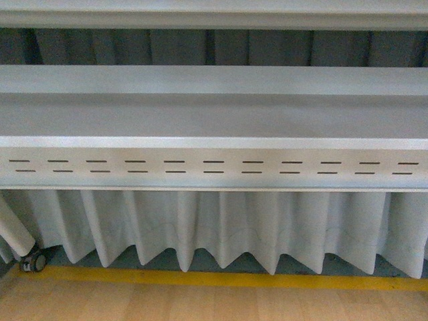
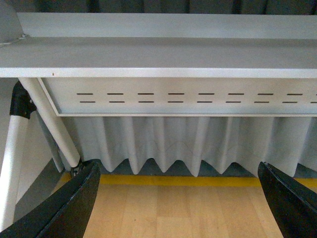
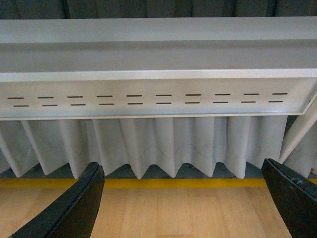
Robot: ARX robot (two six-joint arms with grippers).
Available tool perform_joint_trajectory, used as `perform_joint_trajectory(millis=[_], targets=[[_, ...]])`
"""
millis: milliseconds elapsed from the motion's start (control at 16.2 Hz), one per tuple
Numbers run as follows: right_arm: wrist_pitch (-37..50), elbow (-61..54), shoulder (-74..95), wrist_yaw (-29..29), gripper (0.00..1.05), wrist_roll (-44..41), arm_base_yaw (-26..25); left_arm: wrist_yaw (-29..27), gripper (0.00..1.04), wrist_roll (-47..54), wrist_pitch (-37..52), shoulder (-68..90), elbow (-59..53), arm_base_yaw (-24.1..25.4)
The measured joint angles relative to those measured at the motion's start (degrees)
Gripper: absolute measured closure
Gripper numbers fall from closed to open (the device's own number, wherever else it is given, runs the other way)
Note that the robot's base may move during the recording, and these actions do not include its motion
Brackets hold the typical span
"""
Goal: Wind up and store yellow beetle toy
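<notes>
No yellow beetle toy showed in any view; winding and storing both looked undone; left gripper [image 2: 178,171] and right gripper [image 3: 183,168] held jaws spread, empty, facing the bench [image 1: 214,120]

Grey panel [image 1: 214,167] with dark dashes — yellow stripe [image 1: 221,279], tan floor [image 1: 200,304].

Soft, even, rather cool light fills all three views, and the pale table [image 1: 214,114] shows a bright strip along its front edge across the middle of the front view. The curtain [image 1: 221,227] below holds mild shadows in its folds. Everything looks slightly soft and grainy, and the black fingers [image 2: 69,208] close to the wrist lenses are blurred.
</notes>
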Motion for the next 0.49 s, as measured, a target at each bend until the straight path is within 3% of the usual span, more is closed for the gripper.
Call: perform_joint_trajectory(millis=[494], targets=[[0.0, 0.0, 0.0, 0.0, 0.07, 0.0, 0.0, 0.0, 0.07, 0.0, 0.0, 0.0, 0.0, 0.0]])
